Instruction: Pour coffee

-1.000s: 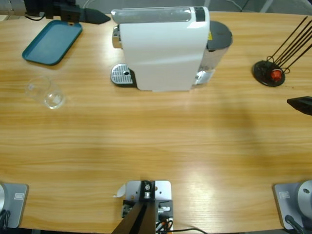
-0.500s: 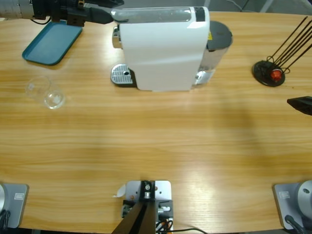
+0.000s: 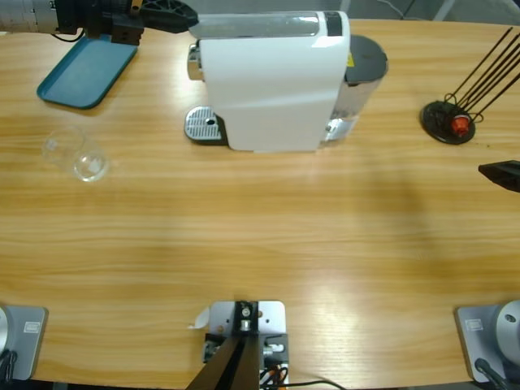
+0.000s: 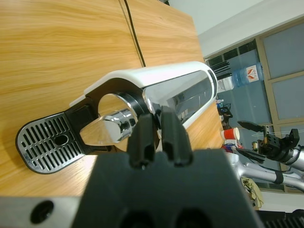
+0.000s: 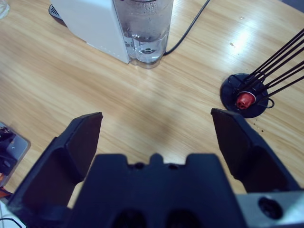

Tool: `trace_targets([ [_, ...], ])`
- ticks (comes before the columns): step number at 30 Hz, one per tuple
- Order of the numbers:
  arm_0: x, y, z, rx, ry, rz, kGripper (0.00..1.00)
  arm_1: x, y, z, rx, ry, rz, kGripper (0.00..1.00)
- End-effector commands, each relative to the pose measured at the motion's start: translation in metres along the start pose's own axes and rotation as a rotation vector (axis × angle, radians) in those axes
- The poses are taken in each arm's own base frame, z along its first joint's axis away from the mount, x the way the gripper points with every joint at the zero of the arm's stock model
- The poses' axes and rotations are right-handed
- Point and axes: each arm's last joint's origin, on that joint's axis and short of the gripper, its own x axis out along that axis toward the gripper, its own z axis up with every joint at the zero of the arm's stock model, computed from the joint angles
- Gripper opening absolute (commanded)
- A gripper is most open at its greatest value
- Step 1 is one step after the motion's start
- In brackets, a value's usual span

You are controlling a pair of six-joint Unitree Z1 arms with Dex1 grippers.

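1. The wooden surface (image 3: 260,244) filled the lower half of the high view with bare grain.
2. At the right edge of the high view, only a black jaw tip of the right gripper (image 3: 502,174) showed. In the right wrist view its jaws stood spread wide with nothing between them.
3. A small clear glass tumbler (image 3: 78,154) stood at the left of the high view, apart from both arms. It held no coffee.
4. A black wire capsule stand (image 3: 447,122) sat at the upper right, with a small red capsule (image 3: 461,124) on its base.
5. The white coffee machine (image 3: 272,81) stood at upper centre, with its metal drip grille (image 3: 203,124) on its left.
6. A teal tray (image 3: 85,71) lay at the upper left.
7. The left gripper (image 3: 166,15) hung at the top left, by the machine's upper end. In the left wrist view its jaws were nearly closed, gripping the front end of the machine's lid lever.
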Motion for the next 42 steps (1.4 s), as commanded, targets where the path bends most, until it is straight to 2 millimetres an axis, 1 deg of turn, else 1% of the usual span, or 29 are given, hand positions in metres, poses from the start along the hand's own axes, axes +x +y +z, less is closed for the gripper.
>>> trace_targets([
  [1, -0.006, -0.030, 0.008, 0.058, -0.035, -0.083, 0.000, 0.013, 0.001, 0.008, -0.009, 0.076, -0.041, 1.000],
  [3, -0.012, -0.054, 0.020, 0.102, -0.066, -0.129, 0.000, 0.017, -0.001, 0.008, -0.002, 0.080, -0.081, 1.000],
  [5, -0.017, -0.072, 0.031, 0.119, -0.076, -0.145, 0.000, 0.018, -0.002, 0.006, 0.003, 0.070, -0.107, 1.000],
  [8, -0.022, -0.090, 0.044, 0.139, -0.087, -0.151, 0.000, 0.018, -0.003, 0.004, 0.006, 0.052, -0.127, 1.000],
  [11, -0.023, -0.103, 0.050, 0.163, -0.099, -0.170, 0.000, 0.016, -0.005, 0.002, 0.007, 0.037, -0.146, 1.000],
  [12, -0.023, -0.110, 0.052, 0.215, -0.107, -0.188, 0.000, 0.015, -0.006, 0.002, 0.010, 0.029, -0.163, 1.000],
  [14, -0.017, -0.126, 0.050, 0.405, -0.124, -0.241, 0.000, 0.008, -0.010, 0.003, 0.035, -0.010, -0.215, 0.966],
  [15, -0.013, -0.132, 0.044, 0.495, -0.130, -0.242, 0.301, 0.004, -0.014, 0.003, 0.060, -0.032, -0.250, 0.927],
  [16, -0.009, -0.133, 0.037, 0.615, -0.134, -0.224, 0.753, 0.000, -0.018, 0.003, 0.093, -0.049, -0.291, 0.873],
  [17, -0.007, -0.131, 0.027, 0.769, -0.133, -0.193, 0.874, -0.003, -0.024, 0.003, 0.141, -0.056, -0.342, 0.839],
  [18, -0.007, -0.126, 0.018, 0.856, -0.117, -0.163, 0.885, -0.001, -0.028, 0.002, 0.177, -0.049, -0.376, 0.835],
  [20, -0.015, -0.110, 0.000, 0.945, -0.063, -0.101, 0.899, 0.015, -0.034, -0.003, 0.229, -0.013, -0.393, 0.833],
  [21, -0.022, -0.102, -0.009, 0.982, -0.039, -0.053, 0.942, 0.025, -0.038, -0.005, 0.255, 0.013, -0.400, 0.784],
  [22, -0.031, -0.095, -0.019, 1.018, -0.011, -0.005, 0.959, 0.035, -0.042, -0.008, 0.282, 0.036, -0.414, 0.722],
  [23, -0.045, -0.084, -0.031, 1.054, 0.008, 0.083, 0.964, 0.046, -0.048, -0.012, 0.317, 0.048, -0.427, 0.715],
  [24, -0.058, -0.077, -0.041, 1.065, 0.008, 0.159, 0.968, 0.058, -0.053, -0.016, 0.363, 0.045, -0.440, 0.715],
  [25, -0.073, -0.071, -0.054, 1.073, 0.012, 0.170, 0.968, 0.069, -0.059, -0.022, 0.404, 0.043, -0.457, 0.715],
  [26, -0.083, -0.066, -0.063, 1.072, 0.011, 0.195, 0.968, 0.081, -0.064, -0.028, 0.429, 0.055, -0.475, 0.715],
  [28, -0.094, -0.057, -0.076, 1.064, 0.023, 0.233, 0.968, 0.101, -0.072, -0.037, 0.446, 0.077, -0.503, 0.715],
  [29, -0.099, -0.053, -0.082, 1.061, 0.028, 0.240, 0.968, 0.106, -0.075, -0.038, 0.449, 0.069, -0.509, 0.713],
  [31, -0.103, -0.047, -0.088, 1.035, 0.027, 0.275, 0.968, 0.114, -0.079, -0.040, 0.453, 0.049, -0.515, 0.673],
  [32, -0.104, -0.045, -0.089, 1.020, 0.027, 0.289, 0.968, 0.119, -0.081, -0.042, 0.457, 0.040, -0.508, 0.669],
  [34, -0.104, -0.045, -0.089, 0.995, 0.019, 0.301, 0.968, 0.130, -0.084, -0.047, 0.484, 0.009, -0.488, 0.669],
  [37, -0.102, -0.046, -0.084, 0.971, -0.006, 0.330, 0.968, 0.146, -0.088, -0.053, 0.487, 0.018, -0.476, 0.669],
  [39, -0.096, -0.045, -0.082, 0.954, -0.005, 0.339, 0.968, 0.151, -0.092, -0.058, 0.499, 0.032, -0.492, 0.670],
  [42, -0.089, -0.041, -0.080, 0.930, 0.005, 0.365, 0.968, 0.154, -0.096, -0.059, 0.506, 0.026, -0.506, 0.671],
])
